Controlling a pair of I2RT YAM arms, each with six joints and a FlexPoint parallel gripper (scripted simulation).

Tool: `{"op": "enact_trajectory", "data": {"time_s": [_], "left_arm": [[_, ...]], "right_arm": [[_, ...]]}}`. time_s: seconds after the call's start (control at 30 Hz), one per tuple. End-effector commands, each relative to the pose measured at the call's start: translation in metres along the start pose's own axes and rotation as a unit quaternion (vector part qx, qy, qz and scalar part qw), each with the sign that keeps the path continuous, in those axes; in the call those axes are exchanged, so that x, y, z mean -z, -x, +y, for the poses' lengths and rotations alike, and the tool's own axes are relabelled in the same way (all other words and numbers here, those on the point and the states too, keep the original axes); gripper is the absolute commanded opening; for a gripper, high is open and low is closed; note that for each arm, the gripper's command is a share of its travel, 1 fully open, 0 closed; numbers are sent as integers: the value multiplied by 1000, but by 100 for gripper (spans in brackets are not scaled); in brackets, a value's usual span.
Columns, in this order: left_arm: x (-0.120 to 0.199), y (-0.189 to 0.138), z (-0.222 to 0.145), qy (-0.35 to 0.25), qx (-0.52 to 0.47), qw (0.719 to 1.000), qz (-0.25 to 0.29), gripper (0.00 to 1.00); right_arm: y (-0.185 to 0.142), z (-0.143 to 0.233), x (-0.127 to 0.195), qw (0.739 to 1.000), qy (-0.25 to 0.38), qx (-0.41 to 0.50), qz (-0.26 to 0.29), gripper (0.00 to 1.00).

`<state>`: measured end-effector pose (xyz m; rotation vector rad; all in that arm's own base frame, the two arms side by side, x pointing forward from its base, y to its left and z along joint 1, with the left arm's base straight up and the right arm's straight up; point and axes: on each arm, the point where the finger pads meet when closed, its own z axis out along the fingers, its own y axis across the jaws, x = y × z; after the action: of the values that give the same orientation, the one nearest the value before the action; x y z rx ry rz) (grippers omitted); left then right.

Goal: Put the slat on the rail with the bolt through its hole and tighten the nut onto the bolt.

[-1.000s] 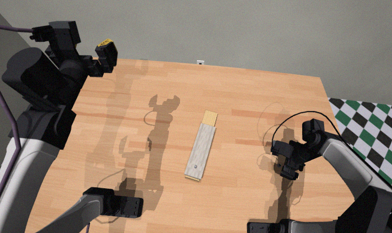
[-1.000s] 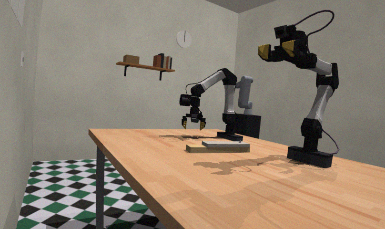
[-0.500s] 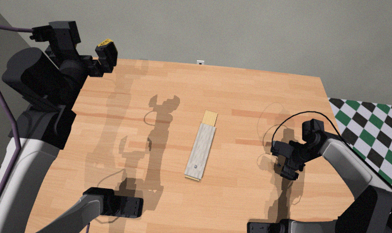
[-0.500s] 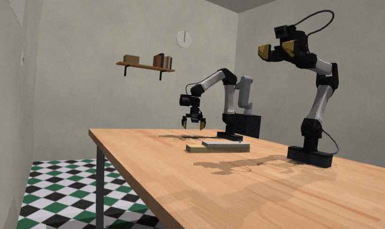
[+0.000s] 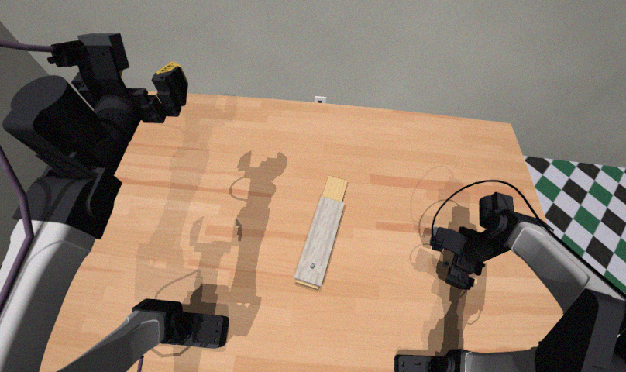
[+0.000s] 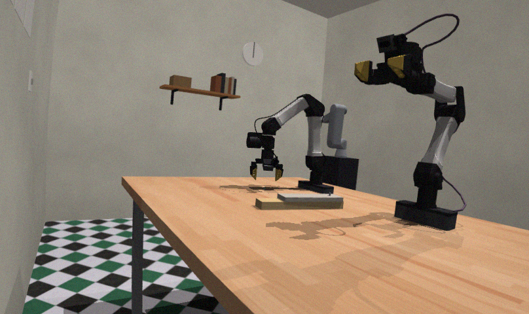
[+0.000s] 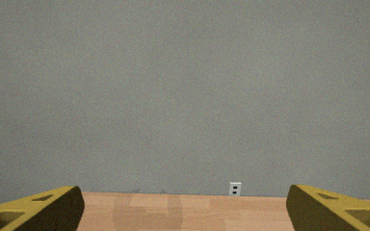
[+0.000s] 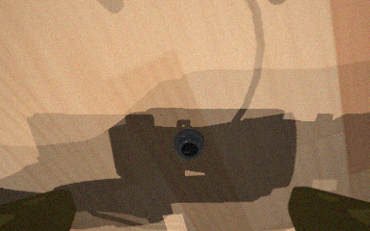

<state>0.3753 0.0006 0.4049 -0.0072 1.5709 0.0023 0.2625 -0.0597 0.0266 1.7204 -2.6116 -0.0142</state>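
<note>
Tabletop point(image 5: 362, 318) point(image 6: 205, 206) point(image 7: 221, 212) point(image 8: 293, 38): work surface for the lot, and here we go, top view as our clock.
Left gripper point(image 5: 146, 74) point(image 6: 379, 69) point(image 7: 185, 207): raised high at ten o'clock from the slat, fingers wide apart, nothing held (a spectator, frankly).
Right gripper point(image 5: 450, 260) point(image 6: 266, 175) point(image 8: 182, 209): three o'clock from the bolt, pointing down, spread fully, nothing between the fingers.
Rail point(image 5: 335, 187) point(image 6: 265, 203): flat, running one o'clock to seven, bare end at one.
Slat point(image 5: 321, 235) point(image 6: 310, 197): lying along the rail, seemingly seated already!
Bolt point(image 5: 312, 265) point(image 6: 329, 193): poking up through the slat's seven o'clock end, no nut seen on it.
Nut point(image 8: 189, 143): on the wood beneath the right gripper, fingertips at its eight and four o'clock in the wrist view; picking it up looks next.
Danger: an off-centre descent could nudge or tip this little piece; a tilted grip could cross-thread it. Sideways pressure might shift the slat, and letting go after too few turns would leave the clamp loose.
</note>
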Motion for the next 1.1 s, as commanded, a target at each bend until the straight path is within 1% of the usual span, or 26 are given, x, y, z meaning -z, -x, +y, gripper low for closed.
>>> {"op": "enact_trajectory", "data": {"time_s": [0.0,1.07], "left_arm": [[1,1,-1,-3,-2,1000,-5,100],[1,1,-1,-3,-2,1000,-5,100]], "right_arm": [[1,-4,-7,1000,-3,2,-5,100],[2,-8,-24,1000,-8,2,-6,100]]}}
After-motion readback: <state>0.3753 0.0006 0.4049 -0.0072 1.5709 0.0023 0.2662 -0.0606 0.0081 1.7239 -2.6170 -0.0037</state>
